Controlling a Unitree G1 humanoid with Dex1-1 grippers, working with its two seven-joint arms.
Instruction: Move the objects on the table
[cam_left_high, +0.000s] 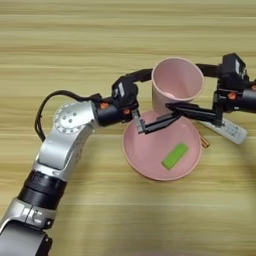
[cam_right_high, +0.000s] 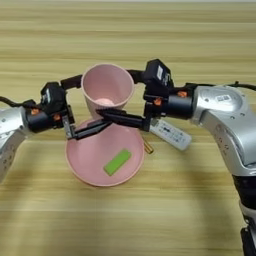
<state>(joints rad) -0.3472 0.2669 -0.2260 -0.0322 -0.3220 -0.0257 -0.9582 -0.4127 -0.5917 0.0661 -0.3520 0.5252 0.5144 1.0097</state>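
We look steeply down from head height, close on the tabletop (cam_left_high: 125, 40). Both eyes share the pink plate (cam_right_high: 90, 155) and cup (cam_left_high: 177, 82); the left eye reaches further left, the right further right.

— What sort of place is this?

— Hard to pin down. The view looks straight down on a light wood-grain tabletop (cam_left_high: 75, 40) with plank lines, and nothing beyond it shows.

— Any clues, then?

— Two metal robot arms reach over it, one ending in the left gripper (cam_left_high: 141, 121), which suggests a robotics test bench. The things are household ones: a pink cup (cam_left_high: 176, 84), a pink plate (cam_left_high: 150, 165), a white remote (cam_right_high: 172, 135).
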